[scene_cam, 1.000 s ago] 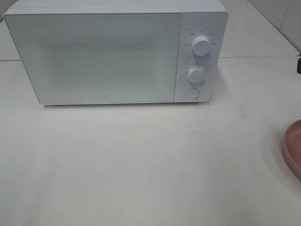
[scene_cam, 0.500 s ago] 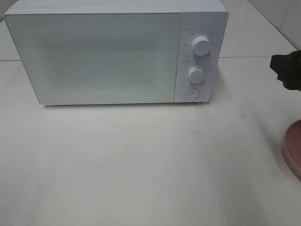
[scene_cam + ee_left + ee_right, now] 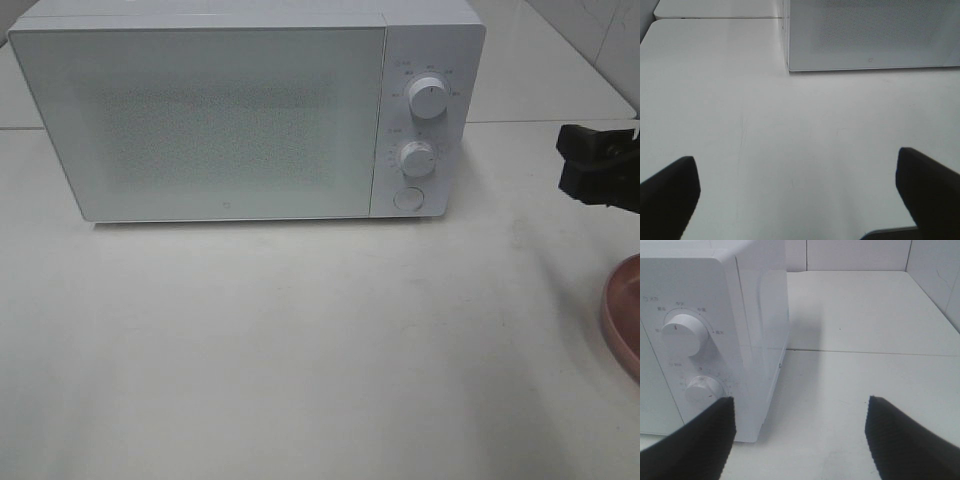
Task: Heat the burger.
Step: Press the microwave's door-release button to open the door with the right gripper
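Black and spread wide, the right gripper (image 3: 800, 440) holds nothing and touches nothing. Its two fingers (image 3: 695, 440) frame the control side of the white microwave (image 3: 230, 120), off to that side and apart from it. The left gripper (image 3: 797, 200) is just as wide and empty over the table (image 3: 300, 340), facing the microwave's left front corner. Only the high camera shows the whole shut door, the round button (image 3: 407, 198) beneath the upper knob (image 3: 428, 98) and lower knob (image 3: 416, 159), and the pink plate (image 3: 625, 315) at the right edge. Only the right wrist view shows the microwave's right side wall. The burger shows in no view, so I cannot tell where it is.
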Available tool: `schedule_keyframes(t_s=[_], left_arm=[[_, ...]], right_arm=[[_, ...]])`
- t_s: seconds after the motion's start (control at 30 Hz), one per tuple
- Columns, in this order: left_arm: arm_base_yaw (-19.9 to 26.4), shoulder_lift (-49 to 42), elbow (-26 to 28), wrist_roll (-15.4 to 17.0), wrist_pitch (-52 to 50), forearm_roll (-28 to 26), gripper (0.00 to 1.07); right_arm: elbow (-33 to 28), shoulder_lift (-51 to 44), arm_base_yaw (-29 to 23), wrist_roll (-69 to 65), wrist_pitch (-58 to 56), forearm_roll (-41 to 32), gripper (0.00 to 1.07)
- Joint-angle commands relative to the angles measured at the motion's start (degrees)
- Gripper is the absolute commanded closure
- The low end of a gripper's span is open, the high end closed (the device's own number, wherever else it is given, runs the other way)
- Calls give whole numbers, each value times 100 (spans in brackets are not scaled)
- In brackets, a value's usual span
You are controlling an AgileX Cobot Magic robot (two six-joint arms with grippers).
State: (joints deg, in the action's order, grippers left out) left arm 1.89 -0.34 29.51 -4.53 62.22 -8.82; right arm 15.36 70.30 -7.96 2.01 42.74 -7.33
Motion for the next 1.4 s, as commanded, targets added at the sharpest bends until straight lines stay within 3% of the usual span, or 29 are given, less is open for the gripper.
schedule_keyframes(t_s=[0.03, 0.1, 0.2, 0.37, 0.5, 0.57, 0.77, 1.17, 1.4], left_arm=[[-11, -86, 6, 11, -74, -52, 7], [-11, -86, 6, 11, -74, -52, 7], [-11, -86, 6, 11, -74, -52, 7], [-11, -86, 6, 11, -74, -52, 7], [-11, -86, 6, 11, -74, -52, 7], [-11, -86, 6, 11, -74, -52, 7], [-11, -86, 6, 11, -74, -52, 7], [-11, -86, 6, 11, -74, -52, 7], [-11, -86, 6, 11, -74, -52, 7]], right_arm=[[-57, 138, -269, 481, 338, -447, 34], [-57, 493, -911, 1249, 625, -1306, 34], [-57, 561, -1031, 1352, 745, -1444, 34], [-57, 1071, -1862, 1621, 1513, -2229, 34], [-57, 1329, -2246, 1679, 1856, -2613, 34], [-23, 1667, -2710, 1684, 2194, -3088, 32], [183, 2097, -3283, 1690, 2481, -3592, 32], [573, 2590, -3753, 1770, 2498, -3879, 32], [567, 2681, -3753, 842, 2481, -3867, 37]])
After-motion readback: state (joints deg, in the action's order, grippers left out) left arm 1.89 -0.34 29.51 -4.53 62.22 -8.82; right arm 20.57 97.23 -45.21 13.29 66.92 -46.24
